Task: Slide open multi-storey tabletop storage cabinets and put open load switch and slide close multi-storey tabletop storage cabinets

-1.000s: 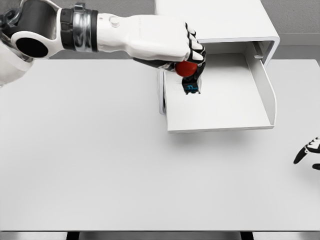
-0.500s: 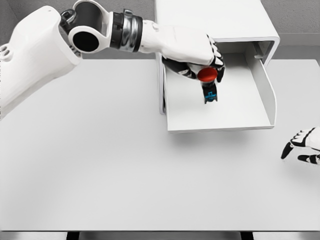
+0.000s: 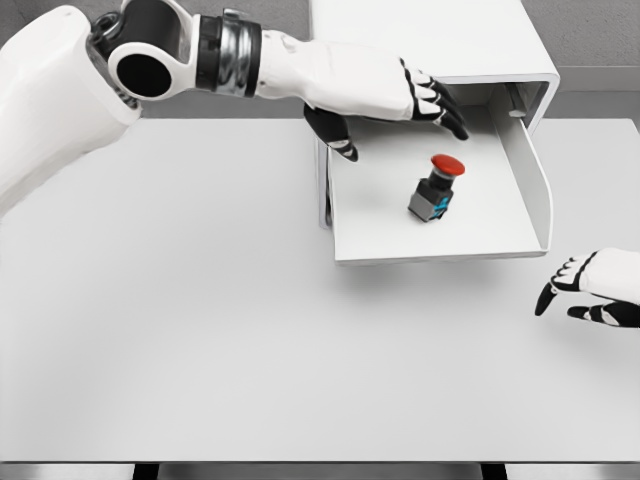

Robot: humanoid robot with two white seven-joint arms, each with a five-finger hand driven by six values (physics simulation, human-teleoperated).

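The white storage cabinet (image 3: 430, 40) stands at the back of the table with its lower drawer (image 3: 540, 190) pulled out toward me. A load switch (image 3: 437, 186) with a red round cap and a grey-and-blue body stands upright on the drawer floor. Above the drawer's back part, my left hand (image 3: 400, 115) is open with its fingers spread and holds nothing; the switch is apart from it, below and to the right. My right hand (image 3: 575, 290) hovers open over the table at the right edge, in front of the drawer's right corner.
The white table (image 3: 200, 330) spreads wide to the left and front of the drawer. My left arm reaches across from the upper left over the table's back edge.
My left hand carried the switch rightward over the drawer, then let it go; the switch now stands on the drawer floor. My right hand has moved further into view, leftward.
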